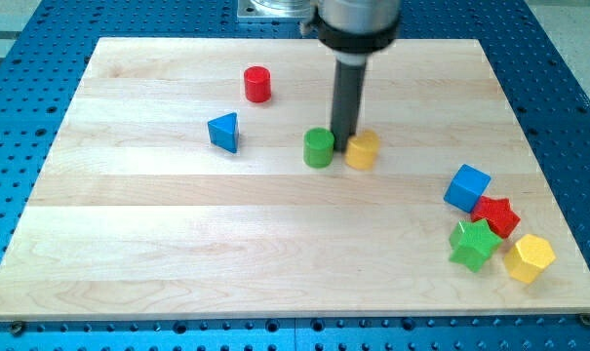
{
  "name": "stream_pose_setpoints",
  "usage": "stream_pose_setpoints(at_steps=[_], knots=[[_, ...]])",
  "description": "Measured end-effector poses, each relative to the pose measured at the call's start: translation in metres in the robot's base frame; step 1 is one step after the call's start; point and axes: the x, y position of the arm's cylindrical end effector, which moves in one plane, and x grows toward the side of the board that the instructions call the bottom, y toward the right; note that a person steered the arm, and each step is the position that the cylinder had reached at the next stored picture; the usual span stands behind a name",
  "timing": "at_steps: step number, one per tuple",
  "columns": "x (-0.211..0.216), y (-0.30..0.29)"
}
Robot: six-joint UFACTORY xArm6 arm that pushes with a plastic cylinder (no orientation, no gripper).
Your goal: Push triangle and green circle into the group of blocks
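Observation:
A blue triangle [223,132] lies left of the board's middle. A green circle [319,147] stands near the middle, with a yellow block [362,150] close on its right. My tip [342,148] comes down between the green circle and the yellow block, just behind them, touching or nearly touching both. The group of blocks sits at the view's lower right: a blue cube [467,188], a red star [496,215], a green star [474,243] and a yellow hexagon [530,257].
A red cylinder [257,84] stands toward the view's top, left of the rod. The wooden board [177,253] rests on a blue perforated table [21,117]. The arm's dark rod descends from the view's top centre.

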Motion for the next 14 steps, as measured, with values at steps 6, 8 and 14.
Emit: stream_pose_setpoints(at_steps=[6, 8, 14], knots=[[0.048, -0.126], [-0.015, -0.025], [0.051, 0.064]])
